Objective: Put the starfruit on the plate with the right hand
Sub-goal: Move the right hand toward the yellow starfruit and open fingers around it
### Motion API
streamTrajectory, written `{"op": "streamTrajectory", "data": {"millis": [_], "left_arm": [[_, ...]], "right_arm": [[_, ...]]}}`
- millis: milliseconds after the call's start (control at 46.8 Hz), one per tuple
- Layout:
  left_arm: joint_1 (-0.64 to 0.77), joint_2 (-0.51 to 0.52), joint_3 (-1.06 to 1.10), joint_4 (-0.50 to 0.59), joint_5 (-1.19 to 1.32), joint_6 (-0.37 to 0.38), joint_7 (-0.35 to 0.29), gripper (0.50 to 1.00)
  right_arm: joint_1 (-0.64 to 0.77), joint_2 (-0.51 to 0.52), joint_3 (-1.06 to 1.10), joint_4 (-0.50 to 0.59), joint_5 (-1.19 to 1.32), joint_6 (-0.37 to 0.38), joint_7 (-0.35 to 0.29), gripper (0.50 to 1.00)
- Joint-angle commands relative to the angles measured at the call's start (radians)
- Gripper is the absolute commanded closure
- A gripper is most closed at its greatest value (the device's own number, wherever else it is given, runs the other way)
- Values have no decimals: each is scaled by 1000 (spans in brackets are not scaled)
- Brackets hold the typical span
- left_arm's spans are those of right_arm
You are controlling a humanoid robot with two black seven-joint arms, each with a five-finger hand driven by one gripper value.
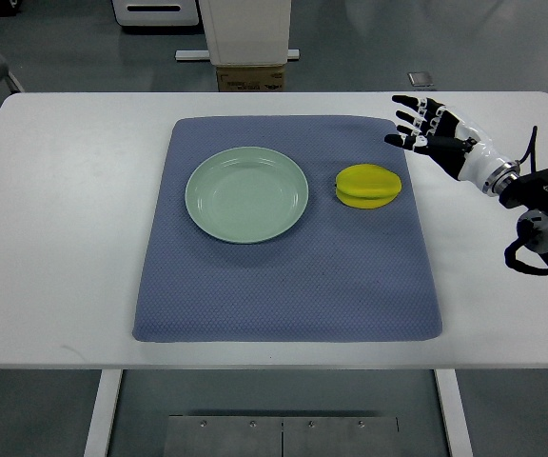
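Yellow ridged starfruit (368, 185) on blue-grey textured mat (289, 276), just left of and below right robot hand (426, 129) | round pale-green plate (246, 194) farther left (bare) | robot hand fingers spread wide, holding nothing, over white counter (65, 238)

The yellow starfruit (368, 185) is lying on its side, ridges running lengthwise, glossy and whole, at three o'clock from the plate (246, 194) and just beside its rim without touching. The plate, round and pale green, is sitting flat and bare, at nine o'clock from the fruit.
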Motion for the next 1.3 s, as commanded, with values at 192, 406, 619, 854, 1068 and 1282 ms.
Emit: {"op": "streamTrajectory", "data": {"millis": [192,406,619,854,1068,1282], "left_arm": [[0,0,0,0,0,0,-2,500],[0,0,0,0,0,0,0,500],[0,0,0,0,0,0,0,500],[0,0,0,0,0,0,0,500],[0,0,0,0,0,0,0,500],[0,0,0,0,0,0,0,500]], "right_arm": [[26,-6,-154,0,-59,-22,113,500],[68,0,-330,0,-122,-148,204,500],[78,2,-373,0,-127,-169,222,500],[83,2,-470,0,-130,-195,233,500],[83,26,-505,-2,-131,-277,233,500],[74,40,-513,-3,-131,-324,233,500]]}}
